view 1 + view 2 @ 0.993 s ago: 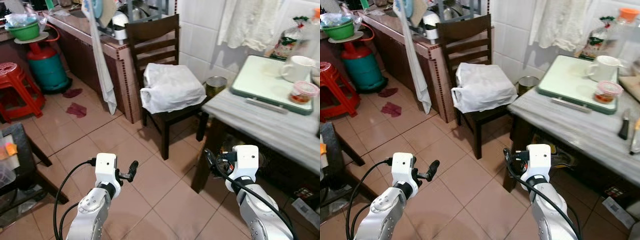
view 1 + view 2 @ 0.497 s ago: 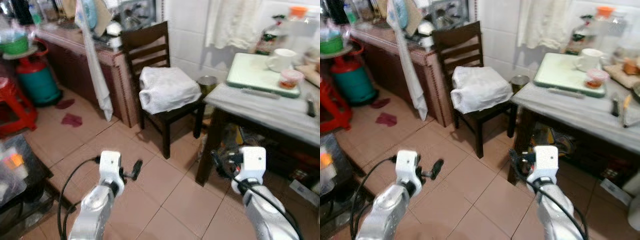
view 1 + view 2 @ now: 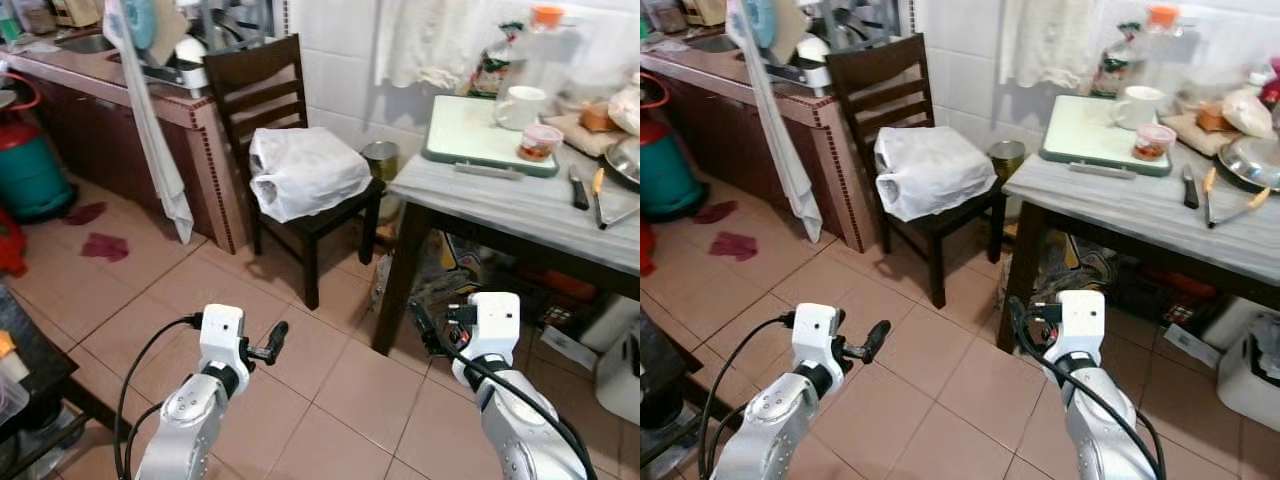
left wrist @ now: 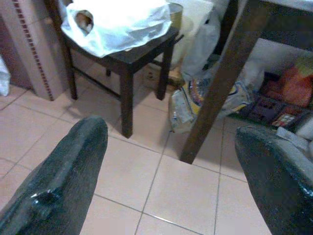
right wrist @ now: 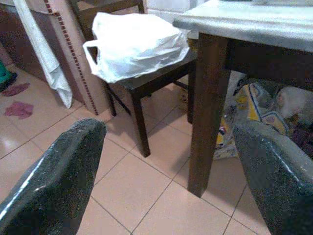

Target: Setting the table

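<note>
The bench stood ahead of my right pincer, nearer than my left pincer, both spread empty.

Both silver arms reach forward and low from the robot's body, elbows bent, each ending in a white boxy wrist block with black cables looping back along the forearm. The left two-fingered black gripper points toward the robot's right at about the same height as the right one. The right two-fingered black gripper points toward the robot's left. In the wrist views, each gripper's fingers stand wide apart, holding nothing.
</note>
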Robot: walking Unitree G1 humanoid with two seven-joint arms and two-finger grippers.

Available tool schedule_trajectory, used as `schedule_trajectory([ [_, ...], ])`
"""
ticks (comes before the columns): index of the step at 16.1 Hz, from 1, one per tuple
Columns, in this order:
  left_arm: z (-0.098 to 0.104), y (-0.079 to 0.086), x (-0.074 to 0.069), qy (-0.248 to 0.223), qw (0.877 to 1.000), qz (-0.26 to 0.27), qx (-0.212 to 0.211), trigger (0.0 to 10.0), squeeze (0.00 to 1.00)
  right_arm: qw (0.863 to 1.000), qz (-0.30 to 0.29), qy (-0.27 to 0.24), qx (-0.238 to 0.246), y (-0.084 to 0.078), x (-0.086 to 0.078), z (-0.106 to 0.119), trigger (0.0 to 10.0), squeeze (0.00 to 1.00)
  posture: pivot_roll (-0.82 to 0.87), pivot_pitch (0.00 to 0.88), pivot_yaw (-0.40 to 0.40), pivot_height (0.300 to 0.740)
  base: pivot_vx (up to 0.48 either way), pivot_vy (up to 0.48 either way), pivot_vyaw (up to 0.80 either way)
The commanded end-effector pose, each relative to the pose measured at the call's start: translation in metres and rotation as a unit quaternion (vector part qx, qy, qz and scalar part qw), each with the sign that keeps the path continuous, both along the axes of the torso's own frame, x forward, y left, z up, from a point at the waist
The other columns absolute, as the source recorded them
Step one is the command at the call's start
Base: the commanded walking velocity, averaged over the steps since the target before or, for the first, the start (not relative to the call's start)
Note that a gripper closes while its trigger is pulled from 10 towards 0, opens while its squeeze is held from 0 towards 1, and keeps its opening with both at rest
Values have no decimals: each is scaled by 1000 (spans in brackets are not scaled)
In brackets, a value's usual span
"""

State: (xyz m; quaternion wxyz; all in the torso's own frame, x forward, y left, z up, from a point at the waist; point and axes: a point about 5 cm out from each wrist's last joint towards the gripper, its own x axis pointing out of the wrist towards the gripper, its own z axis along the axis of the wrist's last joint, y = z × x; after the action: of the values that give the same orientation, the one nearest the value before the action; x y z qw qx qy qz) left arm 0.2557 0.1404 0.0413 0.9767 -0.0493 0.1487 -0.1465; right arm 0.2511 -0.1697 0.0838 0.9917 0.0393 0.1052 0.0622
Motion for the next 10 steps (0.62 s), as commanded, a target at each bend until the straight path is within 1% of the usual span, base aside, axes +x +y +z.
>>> schedule_trajectory([
  [1, 3, 3, 1, -4, 1000, -1, 2, 10000, 0, 1000, 2, -5, 2, 3, 3, 3, 10000, 0, -49, 0, 28, 740, 0, 0, -750],
  [5, 3, 0, 0, -2, 1000, -12, -1, 10000, 0, 1000, 1, -5, 1, 3, 4, 3, 10000, 0, -48, 0, 28, 740, 0, 0, -767],
  [10, 1, 1, -3, 3, 1000, -15, 1, 10000, 0, 1000, 3, -3, 3, 3, 4, 2, 10000, 0, -48, 0, 32, 740, 0, -303, -654],
])
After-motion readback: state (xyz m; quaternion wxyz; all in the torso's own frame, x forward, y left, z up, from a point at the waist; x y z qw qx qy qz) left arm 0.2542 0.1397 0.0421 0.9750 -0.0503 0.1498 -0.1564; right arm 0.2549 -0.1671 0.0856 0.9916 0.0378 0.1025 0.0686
